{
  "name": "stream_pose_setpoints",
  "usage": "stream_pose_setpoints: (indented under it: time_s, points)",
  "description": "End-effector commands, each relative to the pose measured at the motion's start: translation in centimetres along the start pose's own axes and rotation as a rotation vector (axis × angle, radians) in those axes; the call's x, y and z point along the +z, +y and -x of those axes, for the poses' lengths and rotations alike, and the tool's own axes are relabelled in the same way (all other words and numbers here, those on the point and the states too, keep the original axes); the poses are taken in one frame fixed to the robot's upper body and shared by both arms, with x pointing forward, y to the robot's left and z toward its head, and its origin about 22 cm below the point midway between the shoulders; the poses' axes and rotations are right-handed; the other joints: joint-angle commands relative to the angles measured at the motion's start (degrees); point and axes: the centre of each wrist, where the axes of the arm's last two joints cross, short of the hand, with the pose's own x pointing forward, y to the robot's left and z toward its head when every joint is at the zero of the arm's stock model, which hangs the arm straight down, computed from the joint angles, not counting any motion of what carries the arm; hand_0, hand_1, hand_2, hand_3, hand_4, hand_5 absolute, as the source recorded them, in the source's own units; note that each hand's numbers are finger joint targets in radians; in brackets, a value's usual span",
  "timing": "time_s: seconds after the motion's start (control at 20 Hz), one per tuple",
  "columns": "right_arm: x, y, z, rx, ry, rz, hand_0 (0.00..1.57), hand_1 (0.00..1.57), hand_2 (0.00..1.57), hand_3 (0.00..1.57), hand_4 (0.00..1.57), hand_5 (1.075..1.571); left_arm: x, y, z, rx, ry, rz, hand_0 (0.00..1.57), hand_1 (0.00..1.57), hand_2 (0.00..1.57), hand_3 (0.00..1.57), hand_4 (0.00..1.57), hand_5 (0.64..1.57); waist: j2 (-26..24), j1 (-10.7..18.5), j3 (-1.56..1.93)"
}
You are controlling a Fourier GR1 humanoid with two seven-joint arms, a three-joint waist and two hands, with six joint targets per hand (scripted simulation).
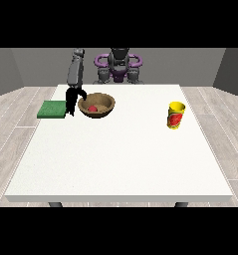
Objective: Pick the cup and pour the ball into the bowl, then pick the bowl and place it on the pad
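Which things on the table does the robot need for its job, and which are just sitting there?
For the job:
- wooden bowl
- red ball, already inside the bowl
- yellow cup, standing upright
- green pad
- robot hand at the view's left, beside the bowl

Just there:
- white table; nothing else lies on it

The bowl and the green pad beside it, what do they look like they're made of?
The bowl looks like wood: brown, matte, with a thick rounded wall. The pad looks like soft foam or cloth: flat, dull green, no shine. Neither look is conclusive.
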Motion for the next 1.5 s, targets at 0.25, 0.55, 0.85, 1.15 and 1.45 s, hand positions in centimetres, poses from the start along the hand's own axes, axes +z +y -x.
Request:
stream_pose_setpoints:
  time_s: [0.25, 0.55, 0.85, 1.15, 1.45]
  points:
    - [-1.3, -0.4, 0.1, 0.008, -0.048, 0.007, 0.0, 0.0, 0.0, 0.0, 0.45, 1.546, 1.4, 1.4, -1.9, 0.003, -0.045, -0.005, 0.0, 0.0, 0.0, 0.0, 1.02, 1.54, 3.77, 0.0, 0.02]
    - [-3.0, 3.5, -0.8, -0.001, -0.082, -0.052, 0.0, 0.0, 0.0, 0.0, 0.46, 1.55, 1.0, 2.4, -4.6, -0.007, -0.102, -0.022, 0.0, 0.0, 0.0, 0.0, 1.02, 1.537, 5.44, 0.48, 0.02]
    - [0.3, 0.7, 2.7, 0.064, 0.077, 0.17, 0.88, 0.88, 0.58, 0.0, 0.61, 1.514, 2.2, 3.8, -3.7, -0.012, -0.124, -0.025, 0.0, 0.0, 0.0, 0.0, 1.02, 1.535, 7.56, 0.43, 0.0]
    - [0.5, -3.9, 0.9, 0.281, 0.113, 0.253, 1.57, 1.57, 1.57, 1.57, 0.9, 1.495, 2.1, 4.1, -4.4, 0.015, -0.124, 0.007, 0.0, 0.0, 0.0, 0.0, 1.07, 1.523, 7.69, 2.33, -0.12]
    - [-1.8, -3.2, -2.7, 0.383, 0.067, 0.281, 1.57, 1.57, 1.57, 1.24, 1.0, 1.546, 2.2, 4.6, -3.1, 0.015, -0.113, -0.019, 0.0, 0.0, 0.0, 0.0, 1.17, 1.531, 6.03, 1.62, -0.27]
